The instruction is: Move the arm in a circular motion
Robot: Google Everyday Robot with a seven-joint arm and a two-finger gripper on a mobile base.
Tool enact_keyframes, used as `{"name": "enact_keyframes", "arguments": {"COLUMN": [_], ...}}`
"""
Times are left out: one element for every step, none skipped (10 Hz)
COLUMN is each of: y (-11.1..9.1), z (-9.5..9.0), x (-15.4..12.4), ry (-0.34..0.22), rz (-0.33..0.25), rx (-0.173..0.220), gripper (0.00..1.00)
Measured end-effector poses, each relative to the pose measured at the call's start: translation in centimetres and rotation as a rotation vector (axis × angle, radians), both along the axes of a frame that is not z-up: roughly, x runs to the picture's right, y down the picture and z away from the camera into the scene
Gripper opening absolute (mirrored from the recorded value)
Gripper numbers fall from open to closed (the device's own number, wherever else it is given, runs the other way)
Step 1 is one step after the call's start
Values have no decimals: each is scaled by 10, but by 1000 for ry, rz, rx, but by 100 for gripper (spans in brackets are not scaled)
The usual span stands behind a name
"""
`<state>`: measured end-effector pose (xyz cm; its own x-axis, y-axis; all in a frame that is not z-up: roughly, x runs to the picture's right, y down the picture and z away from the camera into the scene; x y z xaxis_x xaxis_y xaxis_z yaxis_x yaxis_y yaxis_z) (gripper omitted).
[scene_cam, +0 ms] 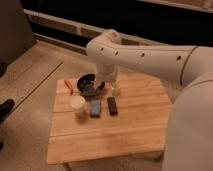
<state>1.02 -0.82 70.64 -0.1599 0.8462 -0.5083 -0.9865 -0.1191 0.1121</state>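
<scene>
The arm (145, 57) is a thick off-white tube that comes in from the right and fills the right side of the camera view. It bends at a bulbous joint (106, 46) over the back of the wooden table (125, 132). From there a short segment drops straight down. The gripper (106, 84) is at its lower end, well above the right rim of a dark bowl (88, 85), and is mostly hidden by the arm.
In front of the bowl stand a white cup (77, 104), a blue packet (95, 108) and a black flat object (112, 105). A red tool (68, 86) lies left of the bowl. A small white object (116, 90) stands by the arm. Speckled floor surrounds the table, and a dark wall runs behind it.
</scene>
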Motion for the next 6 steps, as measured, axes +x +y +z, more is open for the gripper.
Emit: {"name": "enact_keyframes", "arguments": {"y": [-3, -12, -29, -44, -61, -82], "z": [2, 7, 16, 23, 33, 49], "x": [4, 13, 27, 40, 44, 39], "ry": [11, 40, 84, 125, 153, 167], "rz": [2, 12, 24, 26, 7, -35], "rx": [3, 6, 18, 26, 38, 59], "gripper": [65, 65, 65, 65, 65, 65]}}
